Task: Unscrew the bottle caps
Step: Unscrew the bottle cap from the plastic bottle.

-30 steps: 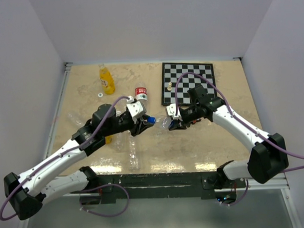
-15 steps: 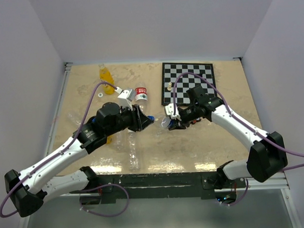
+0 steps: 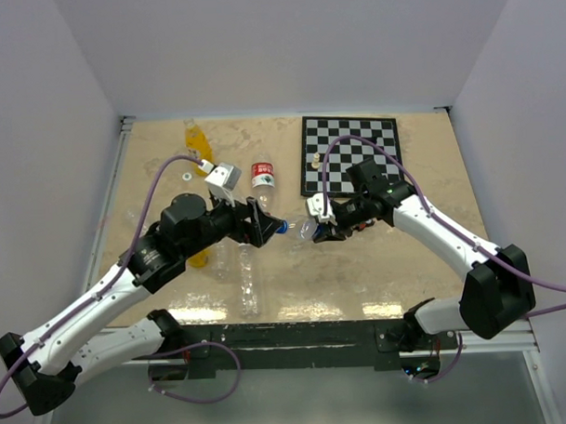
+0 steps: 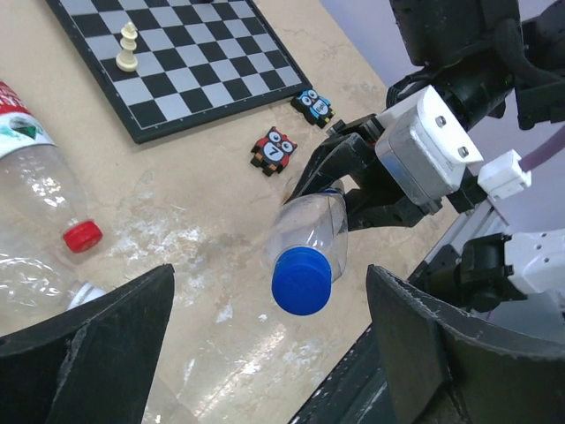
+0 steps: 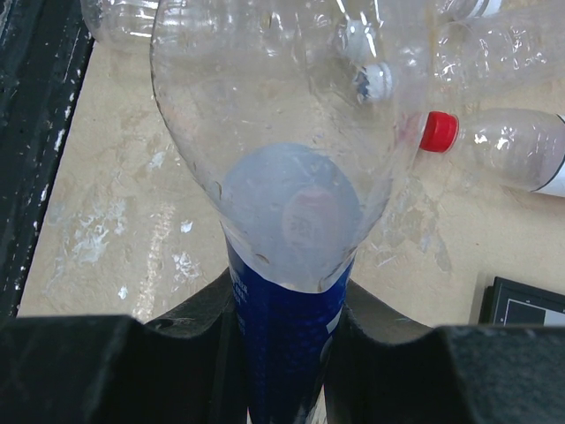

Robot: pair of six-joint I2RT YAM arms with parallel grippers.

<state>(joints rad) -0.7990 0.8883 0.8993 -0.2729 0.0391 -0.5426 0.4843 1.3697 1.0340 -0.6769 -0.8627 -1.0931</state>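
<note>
My right gripper [image 3: 323,231] is shut on the blue-labelled middle of a clear bottle [image 3: 307,230] and holds it level above the table, neck toward the left arm. The blue bottle cap [image 4: 302,280] sits on the bottle's [image 4: 309,225] neck. My left gripper [image 4: 269,284] is open, one finger on each side of the cap and both clear of it. In the right wrist view the bottle [image 5: 274,132] fills the frame, with the right gripper [image 5: 287,353] clamped on its label. An orange bottle [image 3: 197,141] stands at the back left. Another orange bottle [image 3: 199,260] lies mostly hidden under my left arm.
A chessboard [image 3: 349,154] with white pieces [image 4: 129,46] lies at the back right. Two owl figures [image 4: 275,150] sit near its front edge. A red-capped bottle [image 3: 263,174] and clear unlabelled bottles [image 3: 243,269] lie on the table around the left arm.
My left gripper was shut on the blue cap and turned about it; it has now opened and let go. The cap stays on the bottle. The right arm has held still.
</note>
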